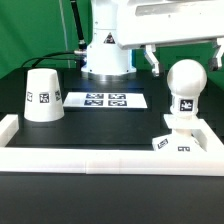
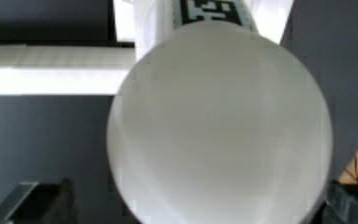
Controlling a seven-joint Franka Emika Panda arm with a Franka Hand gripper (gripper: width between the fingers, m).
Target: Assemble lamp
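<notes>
Bulb (image 1: 185, 85) stands upright on the base (image 1: 178, 143), at 3 o'clock from the marker board (image 1: 105, 100). Shade (image 1: 42, 96) sits well apart at 9 o'clock on the counter (image 1: 110, 130). Fingers (image 1: 152, 60) are spread open, straddling the bulb's crown without contact. Risk: the smooth, round surface may slip on closing, and an off-centre pinch could tip bulb and base together.

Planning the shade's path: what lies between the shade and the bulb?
Only the flat marker board, seen in the exterior view.
</notes>
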